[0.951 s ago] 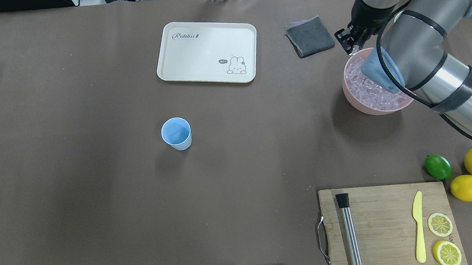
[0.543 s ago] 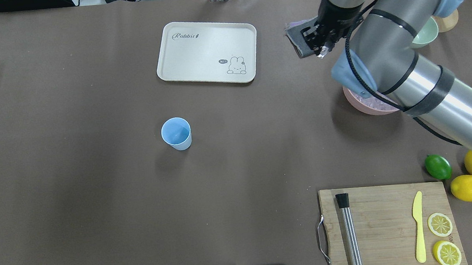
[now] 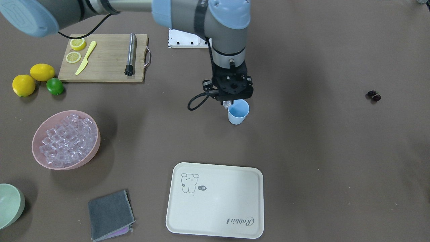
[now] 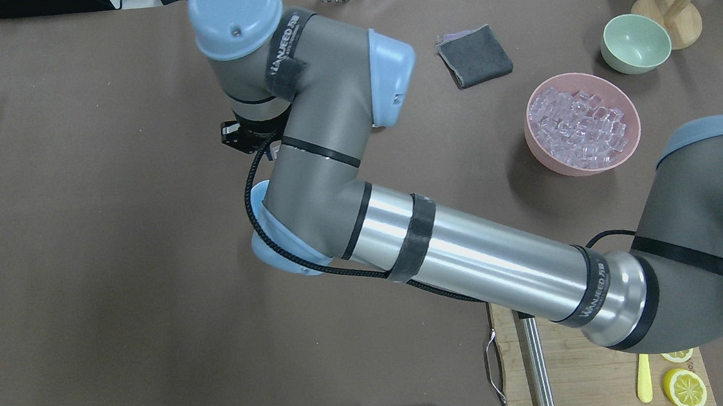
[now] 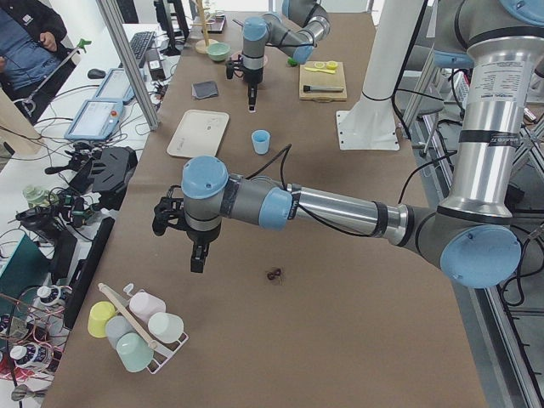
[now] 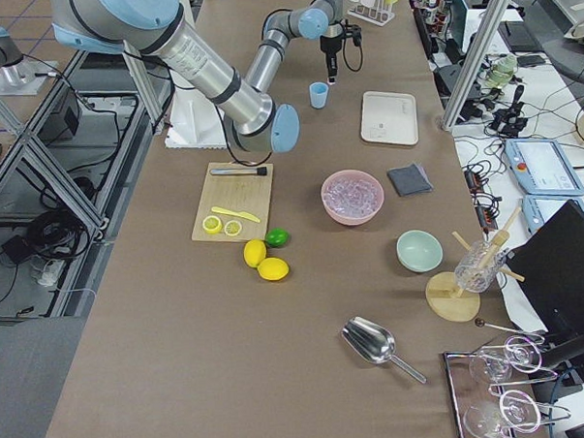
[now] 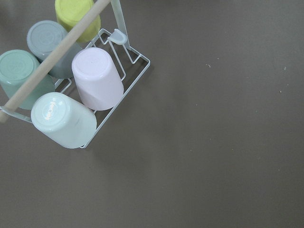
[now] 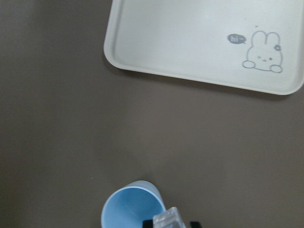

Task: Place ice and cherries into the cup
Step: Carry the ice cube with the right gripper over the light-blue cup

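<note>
The light-blue cup (image 3: 239, 112) stands mid-table; it also shows in the right wrist view (image 8: 128, 209). My right gripper (image 3: 228, 103) hangs just above the cup's rim on the robot's side, shut on a clear ice cube (image 8: 168, 219). In the overhead view my right arm hides the cup. The rest of the ice (image 3: 65, 137) fills the pink bowl (image 3: 94, 148). The dark cherries (image 3: 374, 95) lie alone on my left side, also in the exterior left view (image 5: 274, 274). My left gripper (image 5: 197, 255) hovers near the cherries; I cannot tell whether it is open or shut.
A cream rabbit tray (image 3: 215, 200) lies beyond the cup. A grey cloth (image 3: 109, 215), a pale green bowl (image 4: 636, 42), a cutting board (image 3: 104, 57) with knife and lemon slices, lemons and a lime (image 3: 54, 86) are on my right side. A mug rack (image 7: 71, 80) sits under my left wrist.
My right arm has swung from over the pink bowl, past the grey cloth, to above the cup, carrying an ice cube. The pink bowl is now uncovered.
</note>
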